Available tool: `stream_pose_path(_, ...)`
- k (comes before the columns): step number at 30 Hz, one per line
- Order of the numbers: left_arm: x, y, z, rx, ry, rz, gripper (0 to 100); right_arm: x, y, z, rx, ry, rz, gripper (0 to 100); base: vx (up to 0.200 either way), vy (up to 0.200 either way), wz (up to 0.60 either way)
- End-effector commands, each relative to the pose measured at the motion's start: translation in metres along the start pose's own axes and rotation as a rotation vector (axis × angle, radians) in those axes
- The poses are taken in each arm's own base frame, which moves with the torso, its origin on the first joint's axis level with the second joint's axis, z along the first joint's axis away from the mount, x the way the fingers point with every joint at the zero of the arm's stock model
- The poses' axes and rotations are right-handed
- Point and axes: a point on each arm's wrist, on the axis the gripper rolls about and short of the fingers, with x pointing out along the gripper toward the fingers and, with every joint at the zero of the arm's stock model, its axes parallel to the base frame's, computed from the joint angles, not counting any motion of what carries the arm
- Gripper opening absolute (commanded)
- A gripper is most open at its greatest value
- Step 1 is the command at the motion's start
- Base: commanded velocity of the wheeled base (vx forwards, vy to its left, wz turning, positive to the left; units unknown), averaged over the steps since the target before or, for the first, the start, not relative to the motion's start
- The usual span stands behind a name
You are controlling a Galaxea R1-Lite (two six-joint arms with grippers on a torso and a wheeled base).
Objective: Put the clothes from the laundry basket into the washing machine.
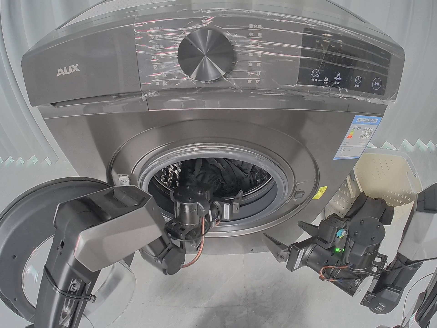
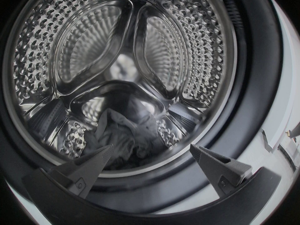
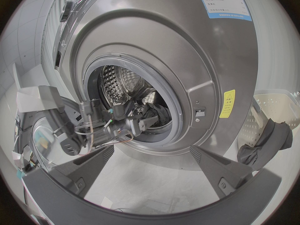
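**Risking a drop on the next pick**

The left gripper (image 2: pixel 151 147) hung at the mouth of the washing machine (image 1: pixel 227 128), jaws apart and empty, clothes (image 2: pixel 125 135) low in its drum (image 2: pixel 193 47). The right gripper (image 3: pixel 152 147), also spread, sat near the laundry basket (image 1: pixel 387 169), where a dark garment (image 3: pixel 265 141) draped over the rim. A shallow pinch could have dropped it.

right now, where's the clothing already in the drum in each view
Head view: clothing mid-picture, inside the drum.
Left wrist view: clothing on the drum floor.
Right wrist view: clothing inside the drum, beyond the left arm.
Shared landmark: dimpled drum wall.
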Motion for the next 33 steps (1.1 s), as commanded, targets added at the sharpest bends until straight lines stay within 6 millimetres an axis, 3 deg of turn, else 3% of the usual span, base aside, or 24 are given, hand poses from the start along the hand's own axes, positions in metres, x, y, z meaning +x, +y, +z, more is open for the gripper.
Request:
stream_pose_path(1,-0.075,-0.029,0.03,0.008,0.027,-0.088,100,-0.003,-0.002,-0.001,-0.002,0.007,-0.005,100,0.0,0.0,0.0)
stream_pose_path(3,-0.09,-0.031,0.031,0.01,0.044,-0.105,100,-0.005,-0.003,-0.002,-0.003,0.014,-0.007,100,0.0,0.0,0.0)
stream_pose_path(6,-0.135,-0.042,0.039,-0.032,0.07,-0.172,100,-0.015,-0.003,0.002,-0.003,0.006,-0.003,100,0.0,0.0,0.0)
stream_pose_path(9,-0.167,-0.047,0.048,-0.084,0.084,-0.219,100,-0.024,-0.007,0.009,0.0,-0.014,-0.01,100,0.0,0.0,0.0)
stream_pose_path(11,-0.181,-0.046,0.052,-0.101,0.091,-0.235,100,-0.029,-0.007,0.011,0.002,-0.021,-0.01,100,0.0,0.0,0.0)
stream_pose_path(13,-0.209,-0.042,0.06,-0.118,0.1,-0.263,100,-0.045,-0.012,0.01,-0.001,-0.012,-0.033,100,0.0,0.0,0.0)
stream_pose_path(14,-0.209,-0.042,0.06,-0.118,0.1,-0.263,100,-0.045,-0.012,0.01,-0.001,-0.012,-0.033,100,0.0,0.0,0.0)
stream_pose_path(16,-0.234,-0.035,0.07,-0.129,0.086,-0.284,100,-0.068,-0.016,0.012,0.001,-0.017,-0.048,100,0.0,0.0,0.0)
stream_pose_path(19,-0.258,-0.023,0.08,-0.116,0.059,-0.27,100,-0.079,-0.016,0.025,0.041,-0.086,-0.042,100,0.0,0.0,0.0)
stream_pose_path(29,-0.285,0.001,0.067,-0.11,0.097,-0.121,100,-0.08,-0.017,0.025,-0.001,-0.087,-0.1,100,0.0,0.0,0.0)
stream_pose_path(33,-0.281,0.012,0.071,-0.138,0.058,-0.059,100,-0.085,-0.02,0.024,-0.003,-0.069,-0.165,100,0.0,0.0,0.0)
